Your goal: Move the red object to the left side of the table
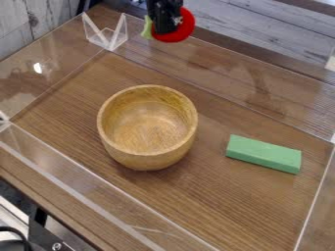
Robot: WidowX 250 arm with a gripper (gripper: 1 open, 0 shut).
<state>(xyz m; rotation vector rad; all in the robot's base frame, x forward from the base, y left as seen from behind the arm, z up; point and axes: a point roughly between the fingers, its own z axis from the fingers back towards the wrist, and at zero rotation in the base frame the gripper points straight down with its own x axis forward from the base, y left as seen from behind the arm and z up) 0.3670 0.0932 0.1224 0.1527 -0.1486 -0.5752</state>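
At the top of the camera view my black gripper (167,22) hangs above the far edge of the table (249,206), shut on the red object (175,25). That small round red toy fruit shows a bit of green at its left side. It is held in the air, clear of the dark wood-grain tabletop. Only the gripper's lower part is inside the frame; the arm above it is cut off.
A wooden bowl (148,125) sits empty in the middle of the table. A green rectangular block (263,154) lies to its right. Low clear acrylic walls (105,31) edge the tabletop, with a folded clear corner piece at the far left.
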